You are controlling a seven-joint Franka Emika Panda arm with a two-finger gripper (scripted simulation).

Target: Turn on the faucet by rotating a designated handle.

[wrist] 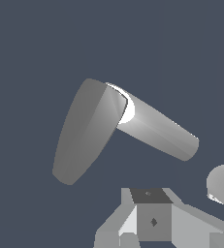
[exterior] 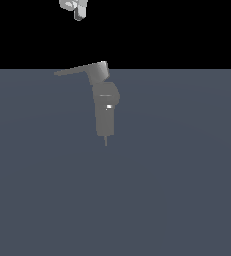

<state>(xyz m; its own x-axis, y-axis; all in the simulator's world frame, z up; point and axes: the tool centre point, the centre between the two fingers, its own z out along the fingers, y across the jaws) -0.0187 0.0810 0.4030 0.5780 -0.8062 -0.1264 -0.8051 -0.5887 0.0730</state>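
The faucet [exterior: 105, 111] is a small matte grey upright body with a tiny white spot and a thin pin below, standing on the blue-grey floor. The handle [exterior: 77, 70] is a thin flat lever growing from a wedge hub on top and pointing toward the exterior view's left. My gripper [exterior: 76, 8] hangs well above the handle, cut off by the frame's top edge. In the wrist view the flat handle [wrist: 82, 133] and the rounded faucet body [wrist: 157, 131] lie ahead of my gripper's parts [wrist: 152, 220], apart from them. Whether the jaws are open does not show.
The blue-grey floor [exterior: 177, 190] stretches all around the faucet. A rounded pale grey shape [wrist: 223, 186] shows at the edge of the wrist view; I cannot tell what it is.
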